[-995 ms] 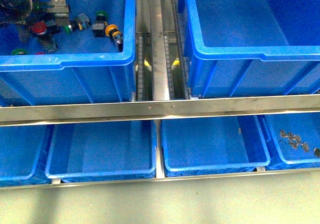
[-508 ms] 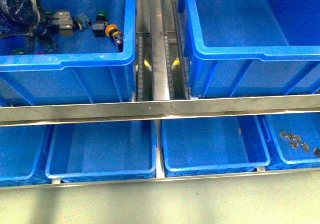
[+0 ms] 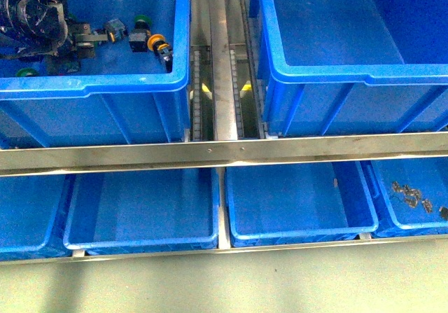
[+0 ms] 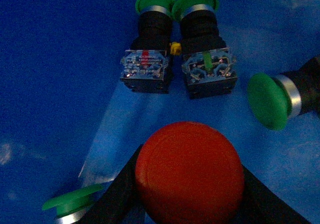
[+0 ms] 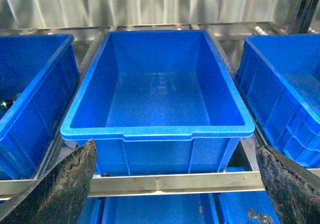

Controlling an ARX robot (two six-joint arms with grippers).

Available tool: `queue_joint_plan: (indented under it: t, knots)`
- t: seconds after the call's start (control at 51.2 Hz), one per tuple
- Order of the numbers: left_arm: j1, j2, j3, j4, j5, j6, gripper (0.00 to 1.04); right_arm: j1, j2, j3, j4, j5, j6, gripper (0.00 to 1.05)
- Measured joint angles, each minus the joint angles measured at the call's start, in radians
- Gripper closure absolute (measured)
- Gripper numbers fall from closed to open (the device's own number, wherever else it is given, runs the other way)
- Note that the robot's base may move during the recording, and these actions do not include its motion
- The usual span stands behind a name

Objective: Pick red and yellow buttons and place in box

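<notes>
The box [image 3: 350,75], a deep blue moulded-plastic crate with a thick rolled rim and a stepped front, stands empty at the right of the front view, its smooth glossy floor bare in the right wrist view [image 5: 155,132]. The neighbouring crate [image 3: 98,85], equally deep, holds the switches. A brushed steel rail [image 3: 224,152] crosses in front of both, with shallow bins [image 3: 140,243] below it. The right hand [image 5: 175,146] hangs before the box, its rough black fingers spread wide with nothing between them. The left hand [image 3: 35,19] is down inside the neighbouring crate, its dark fingers [image 4: 120,194] pressed against both sides of the red button [image 4: 190,171], a matte domed cap. Green-capped switches [image 4: 155,3] with blocky black bodies lie around it. The yellow button [image 3: 157,43] lies near that crate's right wall.
</notes>
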Motion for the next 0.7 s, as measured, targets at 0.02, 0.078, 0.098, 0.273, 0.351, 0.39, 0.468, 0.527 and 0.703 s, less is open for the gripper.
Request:
queue_joint_plan:
  t: [0.02,0.078,0.098,0.273,0.351,0.39,0.468,0.527,0.703]
  knots:
    - [0.000,0.000,-0.002,0.005,0.002,0.000,0.74,0.000,0.000,0.000,0.000,0.000,0.000,0.07]
    - [0.000,-0.006,-0.019,0.027,0.002,0.000,0.74,0.000,0.000,0.000,0.000,0.000,0.000,0.07]
    - [0.000,-0.008,-0.024,0.031,0.002,-0.001,0.74,0.000,0.000,0.000,0.000,0.000,0.000,0.07]
    - [0.005,-0.071,-0.130,0.089,0.021,-0.019,0.74,0.000,0.000,0.000,0.000,0.000,0.000,0.07]
    - [0.008,-0.137,-0.203,0.137,0.039,-0.030,0.74,0.000,0.000,0.000,0.000,0.000,0.000,0.07]
    - [0.010,-0.172,-0.239,0.156,0.055,-0.038,0.74,0.000,0.000,0.000,0.000,0.000,0.000,0.07]
    - [0.014,-0.253,-0.314,0.196,0.082,-0.048,0.74,0.000,0.000,0.000,0.000,0.000,0.000,0.07]
    - [0.016,-0.327,-0.378,0.222,0.105,-0.057,0.74,0.000,0.000,0.000,0.000,0.000,0.000,0.07]
    - [0.025,-0.603,-0.621,0.259,0.208,-0.095,0.74,0.000,0.000,0.000,0.000,0.000,0.000,0.07]
